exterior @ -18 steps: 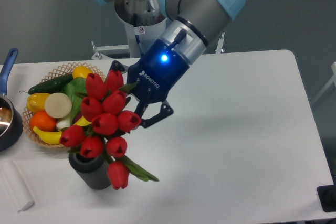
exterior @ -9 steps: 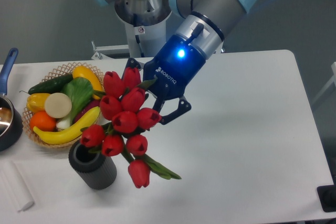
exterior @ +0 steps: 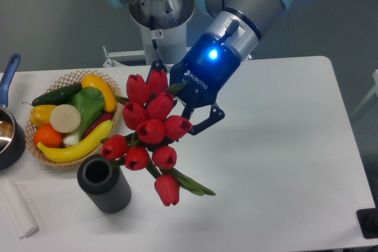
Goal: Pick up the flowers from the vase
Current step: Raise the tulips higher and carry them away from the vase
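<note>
One bunch of flowers [exterior: 150,131] hangs in the air, clear of the vase [exterior: 104,183], and we see it gripped by the tool [exterior: 188,116] on the end of the arm. The tool's dark fingers are closed around the bunch near its upper buds; one finger [exterior: 208,121] shows to the right of the flowers, while the other is mostly hidden behind the red heads. The bunch tilts, with its buds spread toward the lower left and its green stems and leaves [exterior: 192,184] trailing to the lower right, above the worktop [exterior: 283,146]. The lowest bud hangs just to the right of the vase, not touching it as far as we can tell.

The vase stands upright on the worktop at lower left, its round mouth open and dark. Just behind it sits a wicker basket [exterior: 71,79] holding a banana [exterior: 74,147], an orange [exterior: 47,137], a cucumber [exterior: 56,94] and other fruit and vegetables. At the far left edge we see part of a dark pan [exterior: 9,140] with a blue handle [exterior: 8,78]. A white folded cloth [exterior: 16,210] lies at the lower left corner. The tool's blue body shows a lit blue lamp [exterior: 209,55].
</note>
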